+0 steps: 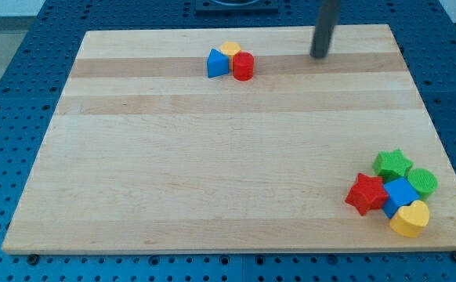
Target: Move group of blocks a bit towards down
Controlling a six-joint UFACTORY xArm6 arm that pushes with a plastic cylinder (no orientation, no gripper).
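A group of three blocks sits near the view's top centre: a blue triangular block (pixel 216 63), a yellow block (pixel 229 50) behind it and a red cylinder (pixel 243 66) on the right, all touching. My tip (pixel 320 56) stands on the board about a hundred pixels to the right of the red cylinder, apart from every block. A second group lies at the view's bottom right: a green star (pixel 392 164), a green cylinder (pixel 422 182), a red star (pixel 367 193), a blue block (pixel 401 195) and a yellow heart (pixel 410 218).
The wooden board (pixel 212 172) lies on a blue pegboard table (pixel 9 70). The bottom-right group sits close to the board's right and bottom edges.
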